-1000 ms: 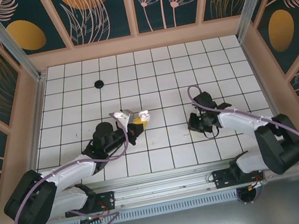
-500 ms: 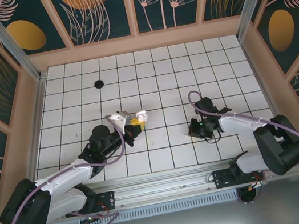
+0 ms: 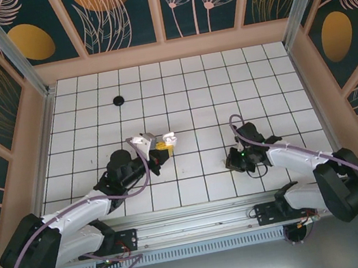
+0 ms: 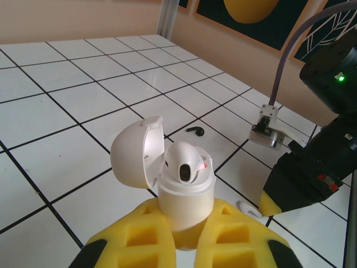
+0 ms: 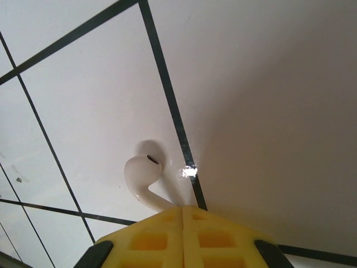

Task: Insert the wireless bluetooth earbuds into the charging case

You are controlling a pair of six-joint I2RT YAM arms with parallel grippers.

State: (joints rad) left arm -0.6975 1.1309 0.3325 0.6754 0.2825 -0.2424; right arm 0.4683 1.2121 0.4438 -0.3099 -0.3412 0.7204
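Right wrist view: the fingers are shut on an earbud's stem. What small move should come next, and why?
Probably lift the right gripper straight up a little. It is shut on the stem of the white earbud, which lies low against the tile, while the left gripper holds the charging case open, ready for it.

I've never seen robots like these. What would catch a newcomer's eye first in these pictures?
The left pincer, with its yellow fingers, grips a small white charging case upright. Its lid is flipped open, and what looks like a white earbud sits inside. The right pincer is low over the tiled table, pinched shut on the stem of a second earbud lying on a tile.
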